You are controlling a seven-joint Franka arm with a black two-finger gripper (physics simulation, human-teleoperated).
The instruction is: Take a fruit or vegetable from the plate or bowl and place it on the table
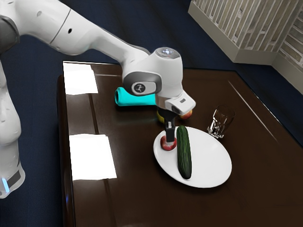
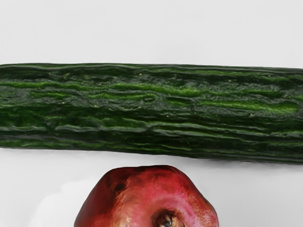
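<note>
Your gripper [image 1: 170,138] points down over the plate [image 1: 214,161], its tip at the red fruit [image 1: 167,144]; whether it is released, clenched or grasping that fruit, you cannot tell from either view. The red fruit sits at the plate's edge on the exterior view's left, within the rim. Beside it, you will find the cucumber [image 1: 184,153] lying lengthwise across the plate. Your wrist view records a narrow strip of white plate between the two, with the blossom or stem end of the red fruit facing the camera. The plate rests on the dark table [image 1: 142,198]. Near the plate, towards the exterior view's right, you have a clear glass [image 1: 221,124] on the table. Behind your gripper, two more items are noted on the table, both partly hidden by the hand: a yellow fruit [image 1: 161,115] and an orange-red fruit [image 1: 187,115]. Beyond them lies a cyan roll [image 1: 135,97]
</note>
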